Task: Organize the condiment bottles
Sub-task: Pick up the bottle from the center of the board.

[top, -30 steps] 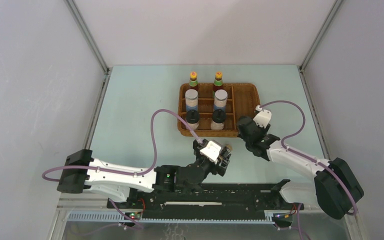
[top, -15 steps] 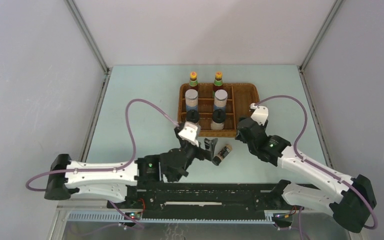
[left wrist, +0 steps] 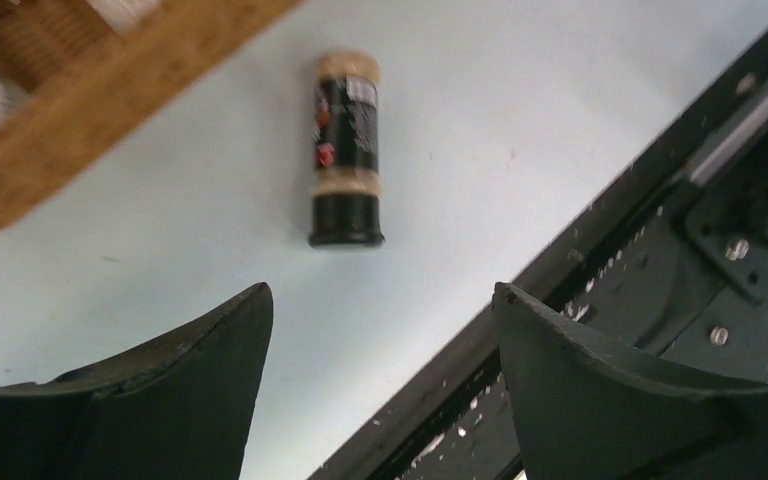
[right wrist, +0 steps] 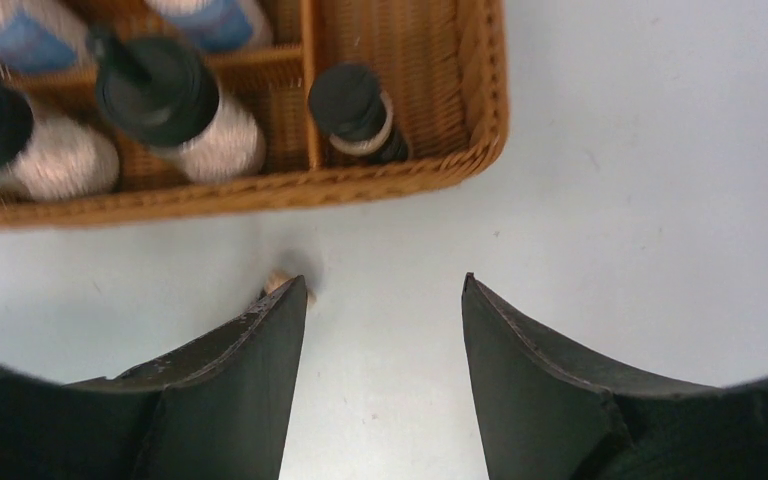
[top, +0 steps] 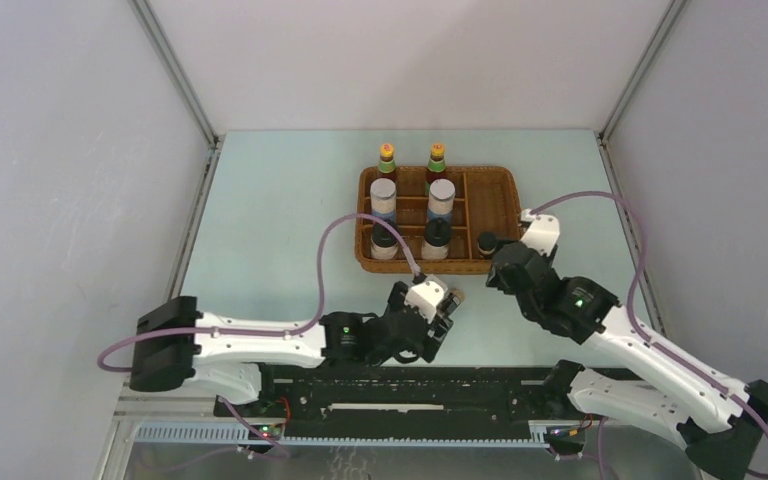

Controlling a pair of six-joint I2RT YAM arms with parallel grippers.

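Observation:
The wicker tray [top: 512,200] holds two yellow-capped dark sauce bottles [top: 387,155] at the back, two silver-topped shakers [top: 383,195] in the middle and two white black-capped bottles [top: 436,240] at the front. One tiny dark bottle [top: 486,243] stands in the front right compartment; it also shows in the right wrist view [right wrist: 355,110]. The other tiny dark bottle [left wrist: 345,150] lies on the table. My left gripper [left wrist: 380,290] is open, just short of it. My right gripper [right wrist: 385,280] is open and empty, in front of the tray's near rim [right wrist: 400,175].
The tray's corner [left wrist: 80,110] lies beyond the lying bottle. The black base rail [left wrist: 660,190] runs along the table's near edge, close to my left gripper [top: 443,310]. Grey walls enclose the table on both sides and at the back.
A tiny dark bottle now stands in the tray's front right compartment, and my right gripper has drawn back from it. My left gripper swung left, then back to the lying bottle.

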